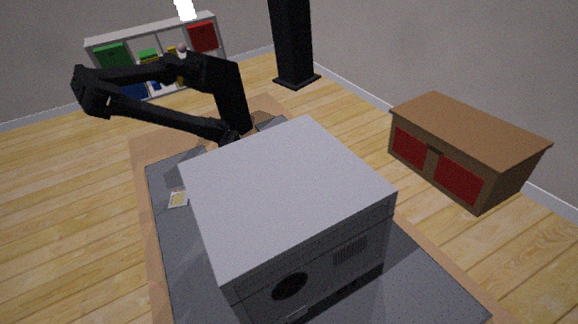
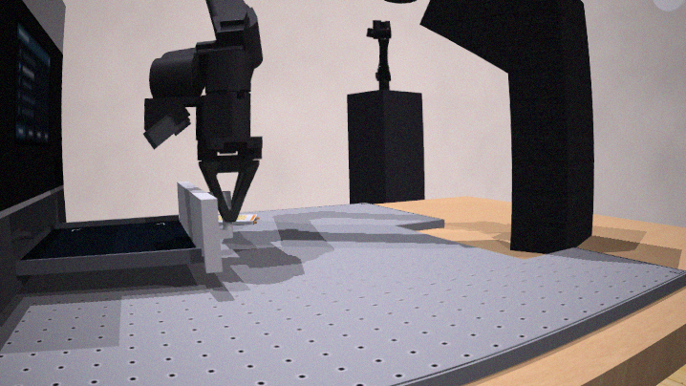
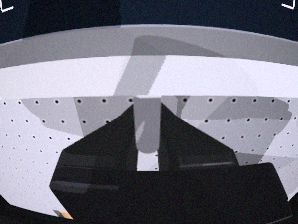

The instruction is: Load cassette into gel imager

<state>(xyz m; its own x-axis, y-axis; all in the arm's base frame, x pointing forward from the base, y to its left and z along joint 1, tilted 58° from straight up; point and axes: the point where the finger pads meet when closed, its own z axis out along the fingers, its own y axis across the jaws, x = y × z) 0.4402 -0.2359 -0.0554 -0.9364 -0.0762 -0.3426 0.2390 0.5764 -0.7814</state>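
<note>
Your gripper (image 2: 228, 218) hangs straight down from the black arm (image 2: 225, 81), its two fingers converging to a narrow V just in front of the drawer's white front panel (image 2: 203, 225). The fingers are pinched on something small and pale: in the exterior view a light tab, apparently the drawer's pull (image 2: 226, 229), sits right at the fingertips, and the wrist view shows a pale upright strip (image 3: 148, 135) running between the two dark finger silhouettes. You cannot tell from these views exactly how that piece joins the panel.

The drawer (image 2: 110, 259) stands pulled out of the imager IM (image 1: 281, 197), its dark glass floor (image 2: 105, 237) exposed and nothing lying on it that the views show. In the wrist view two white corner marks (image 3: 7, 7) show on the dark glass beyond the drawer's curved grey edge.

FINISHED (image 2: 240, 218), the flat yellowish cassette with an orange edge, lies on the grey perforated board (image 2: 383, 307) just behind the fingertips, outside the drawer. From the top view you see it (image 1: 177, 198) beside the left flank of IM's pale housing, flat on the board.

IM sits upright on the board, its vented rear face with a round opening (image 1: 289, 286) turned toward the top camera.
</note>
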